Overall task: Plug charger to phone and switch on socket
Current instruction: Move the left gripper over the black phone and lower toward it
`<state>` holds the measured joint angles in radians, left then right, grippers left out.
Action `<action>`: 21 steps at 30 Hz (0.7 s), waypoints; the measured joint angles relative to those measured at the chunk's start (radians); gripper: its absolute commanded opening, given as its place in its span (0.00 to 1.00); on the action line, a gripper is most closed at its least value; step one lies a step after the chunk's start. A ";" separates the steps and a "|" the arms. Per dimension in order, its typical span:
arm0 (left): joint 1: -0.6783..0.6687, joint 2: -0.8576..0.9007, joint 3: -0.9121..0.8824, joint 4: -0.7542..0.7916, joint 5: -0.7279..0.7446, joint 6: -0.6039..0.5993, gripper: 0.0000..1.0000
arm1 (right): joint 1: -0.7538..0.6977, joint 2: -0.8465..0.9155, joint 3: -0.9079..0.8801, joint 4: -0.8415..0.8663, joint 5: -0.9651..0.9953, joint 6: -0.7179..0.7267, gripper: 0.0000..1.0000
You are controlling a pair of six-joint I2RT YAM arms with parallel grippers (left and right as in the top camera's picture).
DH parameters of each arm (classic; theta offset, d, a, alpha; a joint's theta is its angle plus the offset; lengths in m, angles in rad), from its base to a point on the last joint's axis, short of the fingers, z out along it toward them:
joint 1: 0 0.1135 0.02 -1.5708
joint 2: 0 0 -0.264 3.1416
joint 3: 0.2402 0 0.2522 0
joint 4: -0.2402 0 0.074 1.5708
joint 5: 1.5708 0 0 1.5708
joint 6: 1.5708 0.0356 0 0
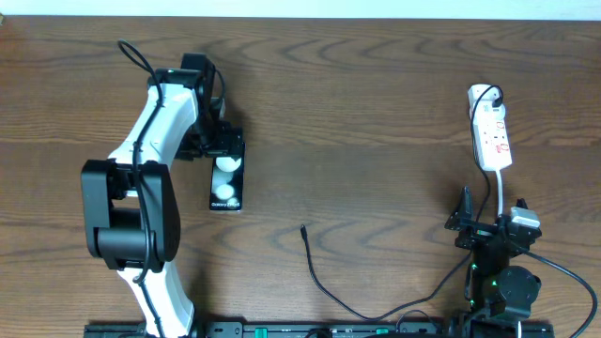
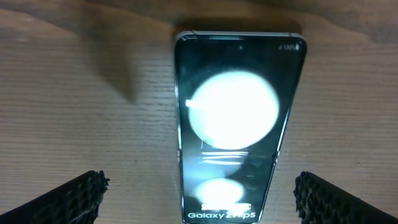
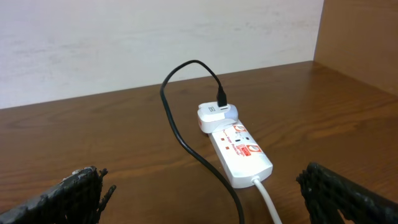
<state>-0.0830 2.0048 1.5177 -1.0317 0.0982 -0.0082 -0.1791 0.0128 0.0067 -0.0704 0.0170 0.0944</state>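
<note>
Phone: black Galaxy Z Flip5 lying flat on the wooden tabletop, left of centre, its long axis running away from the robot. Two bright white circles show on its face, with the white lettering at the near end.
Left pincer: spread wide and holding nothing. From overhead it sits over the phone's far end. In the wrist view its fingers stand one to each side of the phone, clear of its edges.
Right pincer: spread wide and empty, raised at the right near the robot's edge of the tabletop. It faces the power strip and is well apart from it.
Power strip: white with small red markings, lying lengthwise on the right side of the tabletop.
Strip switch: too small to tell its position.
White cord: leaves the strip's near end and runs toward the right pincer.
White adapter: seated in the strip's far end.
Charger cable: thin and black. It enters the top of the adapter, arches up, then trails past the strip's left side. From overhead it curves in from the near edge toward the centre.
Plug tip: loose on the bare wood, to the right of the phone and nearer the robot, well apart from it.
</note>
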 measured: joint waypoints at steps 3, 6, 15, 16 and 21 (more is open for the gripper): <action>-0.017 0.000 -0.015 0.011 0.000 0.000 0.98 | 0.000 0.000 0.000 0.000 0.000 0.000 0.99; -0.035 0.000 -0.034 0.025 -0.001 -0.001 0.98 | 0.000 0.000 0.000 0.000 0.000 0.000 0.99; -0.055 0.000 -0.067 0.037 -0.067 -0.053 0.98 | 0.000 0.000 0.000 0.000 0.000 0.000 0.99; -0.055 0.000 -0.072 0.041 -0.071 -0.056 0.98 | 0.000 0.000 0.000 0.000 0.000 0.000 0.99; -0.055 0.000 -0.105 0.076 -0.079 -0.071 0.98 | 0.000 0.000 0.000 0.000 0.000 0.000 0.99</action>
<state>-0.1375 2.0048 1.4128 -0.9562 0.0193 -0.0788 -0.1791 0.0128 0.0067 -0.0704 0.0170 0.0948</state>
